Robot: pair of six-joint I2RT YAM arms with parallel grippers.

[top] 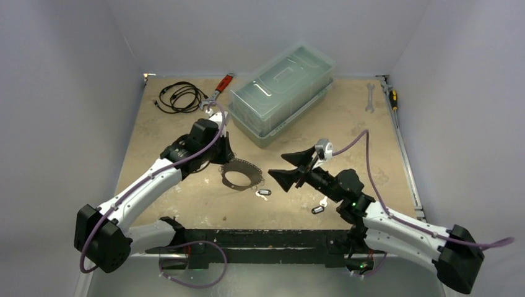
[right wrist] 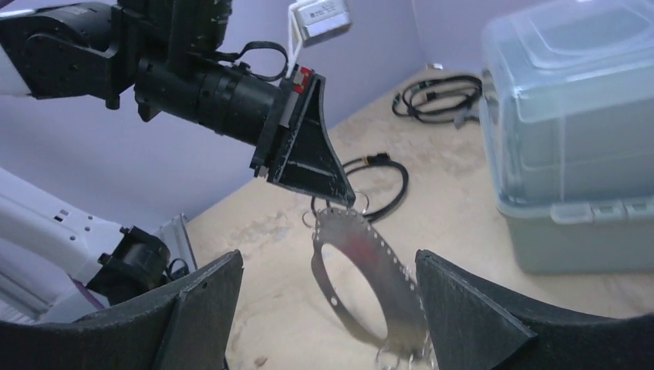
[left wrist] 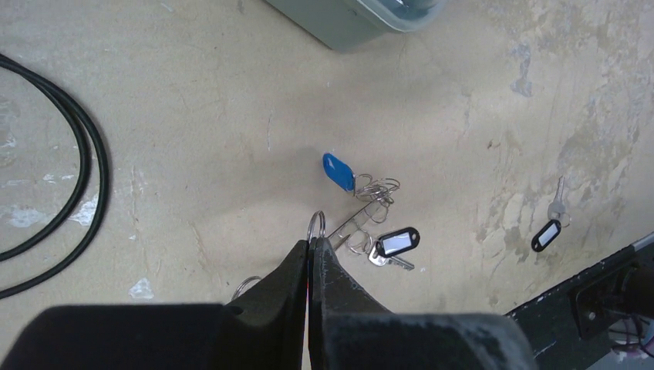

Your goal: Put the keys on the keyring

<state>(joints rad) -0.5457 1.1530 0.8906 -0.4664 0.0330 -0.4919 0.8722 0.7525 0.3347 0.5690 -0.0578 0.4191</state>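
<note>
Keyring [top: 240, 175] hangs clamped in the raised left pincer [top: 228, 162]; right pincer [top: 277, 166], level, gapes wide facing it.

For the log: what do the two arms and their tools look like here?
Both arms have white link covers and black joints. The left arm and right arm each carry a looping purple cable. The left tool and right tool each have two black wedge-shaped fingers.

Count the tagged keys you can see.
3. A blue-tagged key and a black-tagged key sit by the small rings; a second black-tagged key lies alone, farther off. Others may hide behind the keyring.
</note>
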